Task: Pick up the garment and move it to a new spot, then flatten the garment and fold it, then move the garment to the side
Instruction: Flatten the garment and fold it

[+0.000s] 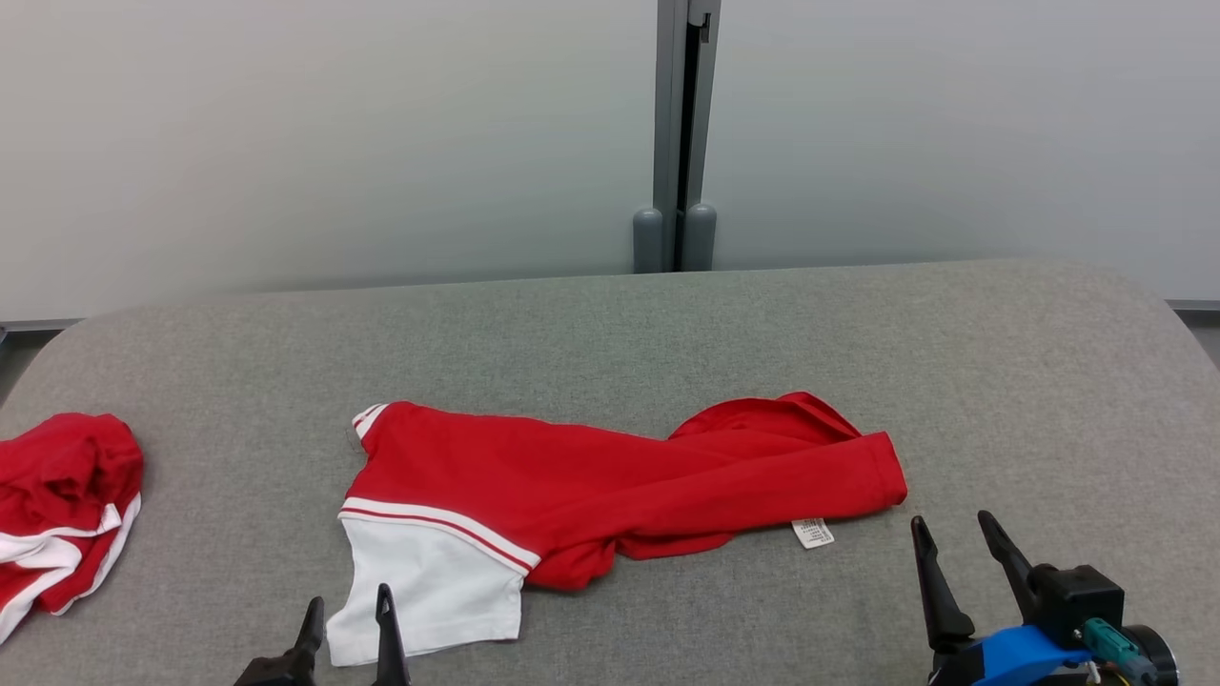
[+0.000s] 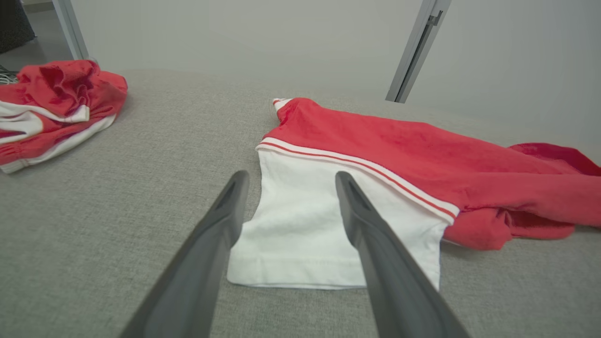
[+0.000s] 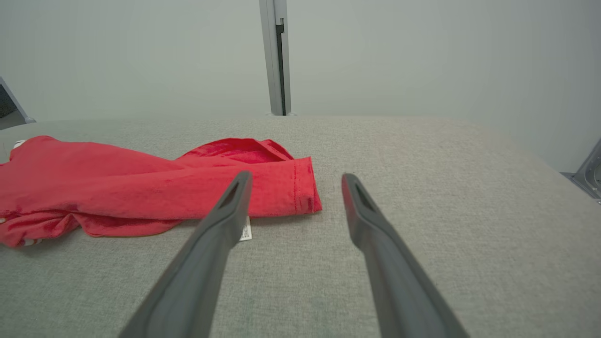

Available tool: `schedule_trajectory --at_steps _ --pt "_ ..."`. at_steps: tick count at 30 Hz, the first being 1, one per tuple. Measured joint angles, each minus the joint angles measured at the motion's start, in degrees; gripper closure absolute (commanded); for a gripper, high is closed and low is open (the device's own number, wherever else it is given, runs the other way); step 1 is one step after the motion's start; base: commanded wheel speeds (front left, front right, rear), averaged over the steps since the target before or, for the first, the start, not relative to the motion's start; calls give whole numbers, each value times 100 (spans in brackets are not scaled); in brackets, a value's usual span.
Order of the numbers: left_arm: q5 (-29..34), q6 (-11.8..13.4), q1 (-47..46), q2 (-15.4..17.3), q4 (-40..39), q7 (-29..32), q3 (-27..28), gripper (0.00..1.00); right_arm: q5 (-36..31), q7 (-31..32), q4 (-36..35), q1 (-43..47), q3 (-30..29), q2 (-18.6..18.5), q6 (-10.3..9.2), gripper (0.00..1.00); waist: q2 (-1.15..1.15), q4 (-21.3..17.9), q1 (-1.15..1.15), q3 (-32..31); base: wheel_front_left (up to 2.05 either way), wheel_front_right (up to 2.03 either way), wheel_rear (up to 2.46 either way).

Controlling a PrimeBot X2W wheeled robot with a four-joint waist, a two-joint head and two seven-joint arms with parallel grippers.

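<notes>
Red-and-white garment (image 1: pixel 591 486) lies on grey surface (image 1: pixel 858 333) (roughly folded lengthwise); left tool (image 1: pixel 349 596) and right tool (image 1: pixel 951 519) gape empty.

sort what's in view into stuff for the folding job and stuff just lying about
Job: spread red and white garment, left tool, right tool, both open.
Lying about: crumpled red and white pile at far left, grey post at the back.

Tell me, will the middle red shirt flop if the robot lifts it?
Probably floppy: the shirt lies creased and folded over itself. It looks light, being thin cloth. Pushed, it'd likely bunch up on the fuzzy table.
</notes>
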Motion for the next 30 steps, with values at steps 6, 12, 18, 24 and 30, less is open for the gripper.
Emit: schedule_trajectory --at_steps 6,12,18,24,30 --pt "-97 -7 9 -2 85 0 -12 0 3 -1 10 -12 38 1 0 0 1 -1 1 93 0 0 0" --pt "-271 145 2 -1 474 0 -3 0 15 -1 111 -75 149 1 0 0 2 -28 1 228 0 0 0" --pt "-543 221 -107 -1 905 0 74 0 67 -1 185 -109 214 3 0 0 2 -62 1 320 0 0 0" --pt "-633 187 -286 0 1043 0 185 0 56 0 175 -171 207 4 0 0 2 -79 1 451 0 0 0" --pt "-913 96 -506 2 1393 -11 101 0 45 -1 194 -285 220 4 0 0 1 -99 1 582 0 0 0"
